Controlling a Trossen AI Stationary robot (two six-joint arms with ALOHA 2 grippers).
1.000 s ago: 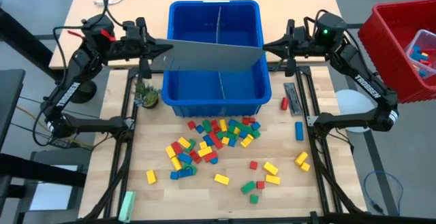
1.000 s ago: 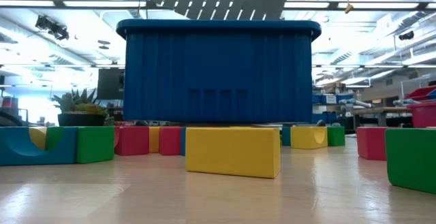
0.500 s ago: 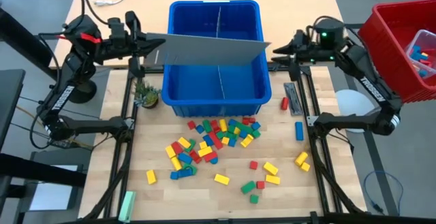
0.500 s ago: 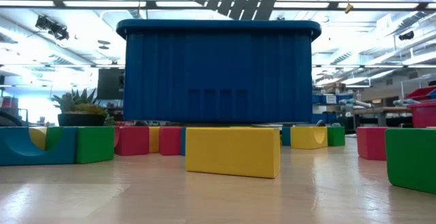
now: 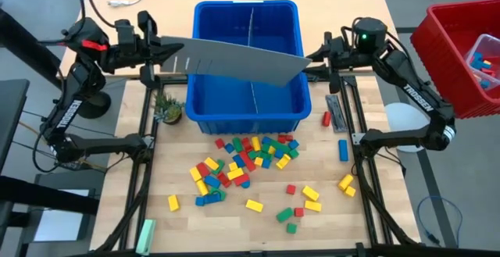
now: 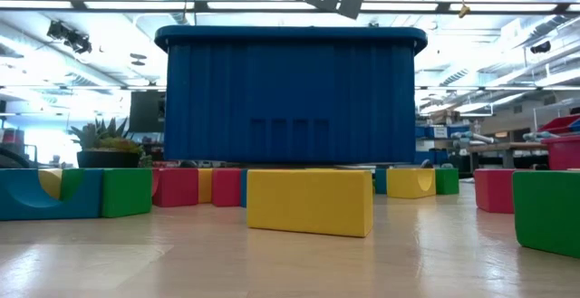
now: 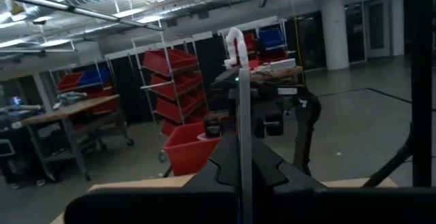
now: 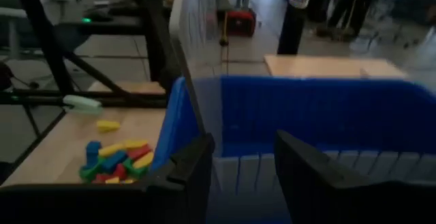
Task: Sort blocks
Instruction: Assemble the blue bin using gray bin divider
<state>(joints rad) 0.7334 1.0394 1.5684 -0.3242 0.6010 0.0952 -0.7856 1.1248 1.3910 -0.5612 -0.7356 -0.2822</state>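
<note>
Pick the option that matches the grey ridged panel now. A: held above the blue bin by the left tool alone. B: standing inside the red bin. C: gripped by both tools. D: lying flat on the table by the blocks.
A: the grey panel hangs over the blue bin, pinched by the left tool; the right tool stands open, clear of its end.

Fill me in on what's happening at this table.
The left end effector is shut on one end of a flat grey ridged panel, holding it above the blue bin. The right end effector is open beside the panel's other end, holding nothing. The blocks lie scattered on the table in front of the bin, none sorted yet.
</note>
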